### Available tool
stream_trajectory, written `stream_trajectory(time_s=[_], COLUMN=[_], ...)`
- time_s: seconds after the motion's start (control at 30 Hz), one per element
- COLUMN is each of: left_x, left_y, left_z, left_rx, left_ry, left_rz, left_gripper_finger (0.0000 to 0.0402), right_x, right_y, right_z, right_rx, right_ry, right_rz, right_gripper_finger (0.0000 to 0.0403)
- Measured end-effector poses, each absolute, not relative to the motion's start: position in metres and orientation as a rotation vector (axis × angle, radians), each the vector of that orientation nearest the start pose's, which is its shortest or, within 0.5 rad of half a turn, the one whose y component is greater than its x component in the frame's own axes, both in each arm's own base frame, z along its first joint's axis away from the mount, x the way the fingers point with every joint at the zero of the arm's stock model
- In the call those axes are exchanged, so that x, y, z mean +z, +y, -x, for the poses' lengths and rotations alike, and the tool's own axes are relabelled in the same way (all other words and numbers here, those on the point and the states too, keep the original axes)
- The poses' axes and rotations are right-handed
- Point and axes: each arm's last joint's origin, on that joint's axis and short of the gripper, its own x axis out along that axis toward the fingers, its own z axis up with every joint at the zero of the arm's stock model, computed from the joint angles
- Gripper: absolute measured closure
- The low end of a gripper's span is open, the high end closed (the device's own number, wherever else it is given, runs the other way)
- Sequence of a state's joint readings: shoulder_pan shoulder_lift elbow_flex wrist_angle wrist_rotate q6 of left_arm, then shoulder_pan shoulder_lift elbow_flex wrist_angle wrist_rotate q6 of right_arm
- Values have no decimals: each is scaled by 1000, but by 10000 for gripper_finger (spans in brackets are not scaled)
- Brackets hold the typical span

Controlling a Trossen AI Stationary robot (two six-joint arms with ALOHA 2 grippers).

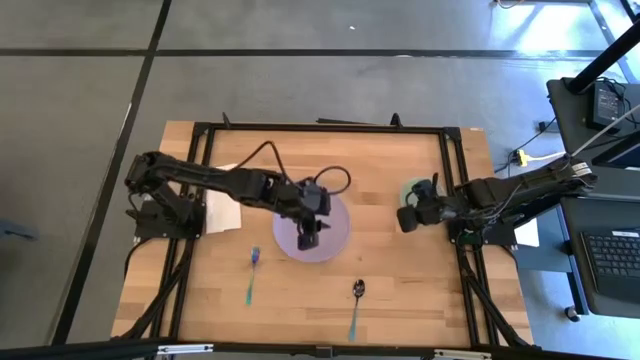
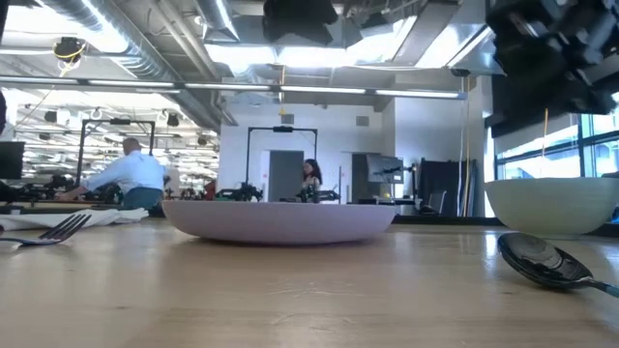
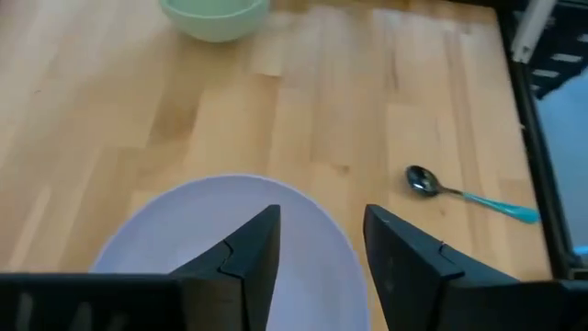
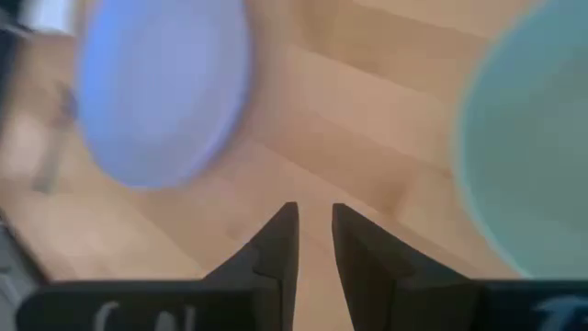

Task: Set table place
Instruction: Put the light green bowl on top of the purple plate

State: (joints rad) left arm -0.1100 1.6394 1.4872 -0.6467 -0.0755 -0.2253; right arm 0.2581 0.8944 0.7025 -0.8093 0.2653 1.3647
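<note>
A lavender plate (image 1: 335,240) lies flat on the middle of the wooden table (image 1: 400,290). My left gripper (image 1: 308,238) hangs over the plate, open and empty; in the left wrist view its fingers (image 3: 322,234) stand above the plate (image 3: 184,239) without touching it. A pale green bowl (image 1: 412,188) stands on the table's right part. My right gripper (image 1: 404,220) is beside the bowl on its near side, empty, with a narrow gap between its fingers (image 4: 315,225). In the low view, both grippers are well above the plate (image 2: 280,217) and the bowl (image 2: 551,205).
A fork (image 1: 253,272) with a teal handle lies near-left of the plate. A spoon (image 1: 357,298) with a teal handle lies near-right of it. A white napkin (image 1: 225,208) lies at the left. Black frame rails (image 1: 455,190) run along the table's edges. People show beyond the table (image 2: 131,174).
</note>
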Motion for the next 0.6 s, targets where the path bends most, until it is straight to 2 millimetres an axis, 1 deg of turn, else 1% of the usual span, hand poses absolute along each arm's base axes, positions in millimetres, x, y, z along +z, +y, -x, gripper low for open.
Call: stream_trajectory(time_s=[0.17, 0.33, 0.5, 0.6], left_x=[320, 320, 320, 320], left_y=[-19, -4, 5, 10], left_z=[-356, -357, -357, -357], left_rx=[95, 129, 152, 165], left_ry=[793, 789, 785, 784], left_rz=[164, 183, 194, 200], left_gripper_finger=[245, 244, 244, 244], right_x=[236, 232, 232, 232], right_y=[29, 27, 26, 26], right_z=[-146, -138, -138, -138], right_rx=[-713, -715, -710, -682], right_ry=[871, 1045, 1052, 1064], right_rz=[-1012, -1064, -1074, -1039], right_gripper_finger=[330, 330, 330, 330])
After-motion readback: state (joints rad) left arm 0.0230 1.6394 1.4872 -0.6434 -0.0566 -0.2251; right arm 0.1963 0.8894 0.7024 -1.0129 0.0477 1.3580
